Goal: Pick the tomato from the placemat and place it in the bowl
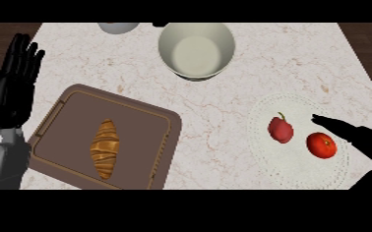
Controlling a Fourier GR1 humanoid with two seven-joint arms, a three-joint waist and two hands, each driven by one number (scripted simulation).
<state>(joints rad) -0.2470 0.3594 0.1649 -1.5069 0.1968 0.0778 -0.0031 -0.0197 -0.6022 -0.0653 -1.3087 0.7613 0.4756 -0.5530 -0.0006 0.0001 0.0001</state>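
left hand (18, 86): was matte black all over, a broad flat palm with dull, lighter sheen along its edges.
left fingers (16, 46): were long, slender and black, each built of short blocky segments with rounded tips.
left forearm (11, 157): was a smooth grey shell, paler where it met the black wrist and darker toward the view's lower edge.
right hand (349, 132): was the same black and showed only in part at the view's right edge: one thin tapering digit with a rounded tip, and a thicker dark mass behind it.
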